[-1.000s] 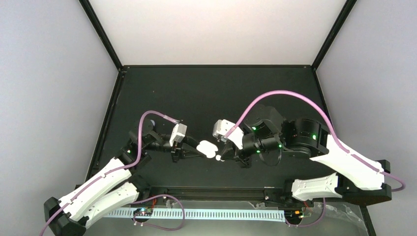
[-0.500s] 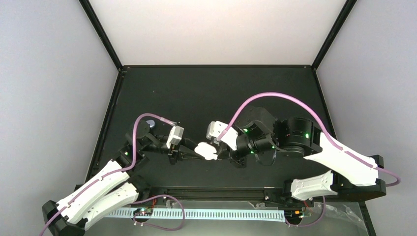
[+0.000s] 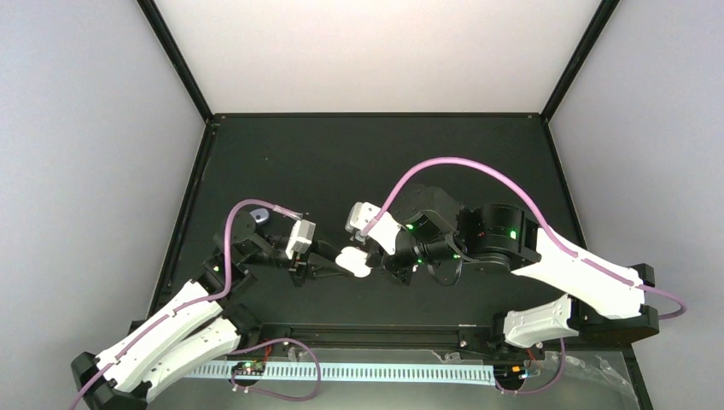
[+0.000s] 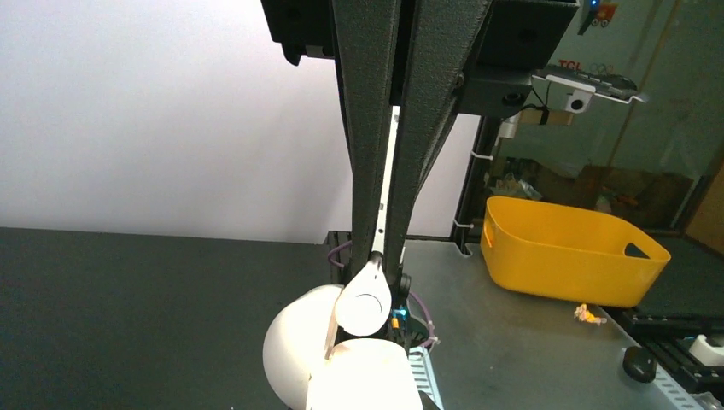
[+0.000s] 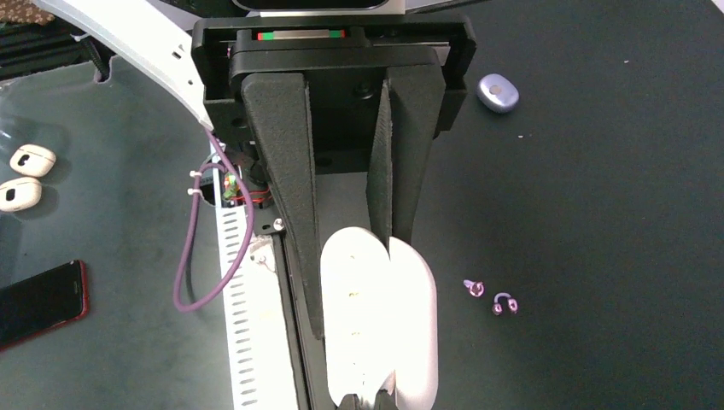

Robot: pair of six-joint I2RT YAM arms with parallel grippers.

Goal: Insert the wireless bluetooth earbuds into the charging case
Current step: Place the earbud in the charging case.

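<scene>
The charging case [image 3: 354, 261] is a glossy white clamshell held above the black mat between both grippers. My left gripper [image 3: 335, 262] is shut on its left end. In the left wrist view the case [image 4: 365, 303] shows as white rounded lobes at my left gripper's tips [image 4: 381, 272]. In the right wrist view the case [image 5: 410, 325] shows two lobes with a crease. My right gripper [image 5: 354, 256] clamps the left lobe, with one finger in the crease. From above, my right gripper [image 3: 378, 260] sits at the case's right side. A white earbud shows at my left gripper's tips, against the case.
Two tiny purple curled pieces [image 5: 474, 288] [image 5: 505, 303] lie on the mat beside the case. A lavender oval [image 5: 498, 92] lies further off. Beyond the slotted rail [image 5: 243, 325] are two white ovals [image 5: 32, 159] and a red phone [image 5: 38, 303]. A yellow bin [image 4: 568, 248] stands off the table.
Both grippers and the case between them have moved to the left together. A small white dot below the right fingertips one second ago no longer shows.
</scene>
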